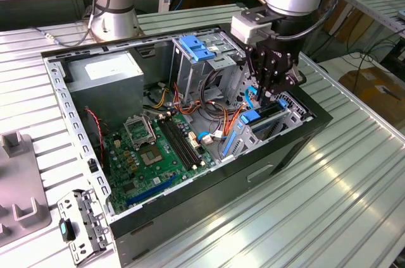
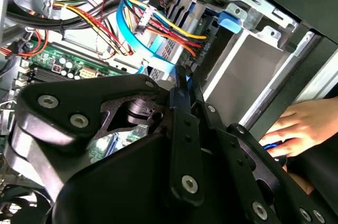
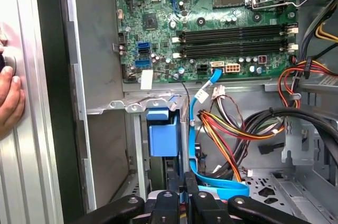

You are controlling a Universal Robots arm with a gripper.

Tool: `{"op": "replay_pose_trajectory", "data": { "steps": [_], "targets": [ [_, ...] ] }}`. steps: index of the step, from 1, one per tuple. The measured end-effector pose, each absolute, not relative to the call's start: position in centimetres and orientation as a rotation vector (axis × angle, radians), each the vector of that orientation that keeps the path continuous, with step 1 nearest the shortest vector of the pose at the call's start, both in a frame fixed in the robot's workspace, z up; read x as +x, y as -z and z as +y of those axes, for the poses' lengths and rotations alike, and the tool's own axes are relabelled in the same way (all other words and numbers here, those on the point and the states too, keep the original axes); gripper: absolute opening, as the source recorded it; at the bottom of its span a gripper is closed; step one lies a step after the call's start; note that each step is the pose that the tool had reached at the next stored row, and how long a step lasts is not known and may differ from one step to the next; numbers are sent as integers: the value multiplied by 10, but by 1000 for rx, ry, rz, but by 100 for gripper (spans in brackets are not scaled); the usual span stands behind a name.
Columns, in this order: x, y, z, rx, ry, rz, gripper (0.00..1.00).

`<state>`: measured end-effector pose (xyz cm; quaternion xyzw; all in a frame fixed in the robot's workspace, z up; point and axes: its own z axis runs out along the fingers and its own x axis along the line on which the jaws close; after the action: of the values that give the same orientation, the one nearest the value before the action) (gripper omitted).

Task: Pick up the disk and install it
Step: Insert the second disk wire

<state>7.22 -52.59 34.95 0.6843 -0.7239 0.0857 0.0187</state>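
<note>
The disk (image 1: 254,117) stands on edge inside the metal drive bay (image 1: 294,113) at the exterior view's right end of the open computer case. Its bright blue plastic end (image 3: 162,134) shows in both wrist views (image 2: 228,21). My gripper (image 1: 266,94) hangs straight over that bay, just above the disk. Its black fingers (image 2: 182,97) are pressed together into one narrow bar, and their tips (image 3: 182,200) sit beside a flat blue cable (image 3: 196,145). I cannot tell whether the fingers touch the disk.
A person's hand (image 2: 301,123) is over the table outside the case, beside the bay. The green motherboard (image 1: 155,148), loose coloured wires (image 3: 237,129), the power supply (image 1: 104,75) and an upper cage with a light-blue bracket (image 1: 196,47) crowd the case. A grey fixture (image 1: 19,198) lies on the table.
</note>
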Motion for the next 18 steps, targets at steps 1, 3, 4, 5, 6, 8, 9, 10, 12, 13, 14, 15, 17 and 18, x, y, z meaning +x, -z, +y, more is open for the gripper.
{"op": "replay_pose_trajectory", "data": {
  "steps": [1, 3, 4, 5, 6, 8, 9, 10, 12, 13, 14, 15, 17, 18],
  "targets": [
    [72, -349, -527, 2128, -267, -2248, 16],
    [72, -349, -529, 2139, -273, -2248, 16],
    [72, -349, -529, 2147, -277, -2245, 16],
    [72, -349, -530, 2155, -280, -2241, 16],
    [72, -349, -530, 2167, -283, -2234, 16],
    [70, -349, -534, 2216, -283, -2195, 16],
    [70, -348, -535, 2226, -280, -2189, 16],
    [69, -348, -536, 2232, -278, -2186, 16],
    [68, -347, -538, 2244, -273, -2180, 16],
    [68, -347, -539, 2249, -268, -2181, 16],
    [68, -347, -540, 2256, -260, -2183, 16],
    [68, -347, -541, 2262, -252, -2187, 16],
    [68, -347, -541, 2269, -241, -2193, 16],
    [68, -347, -541, 2269, -240, -2193, 16]
  ]
}}
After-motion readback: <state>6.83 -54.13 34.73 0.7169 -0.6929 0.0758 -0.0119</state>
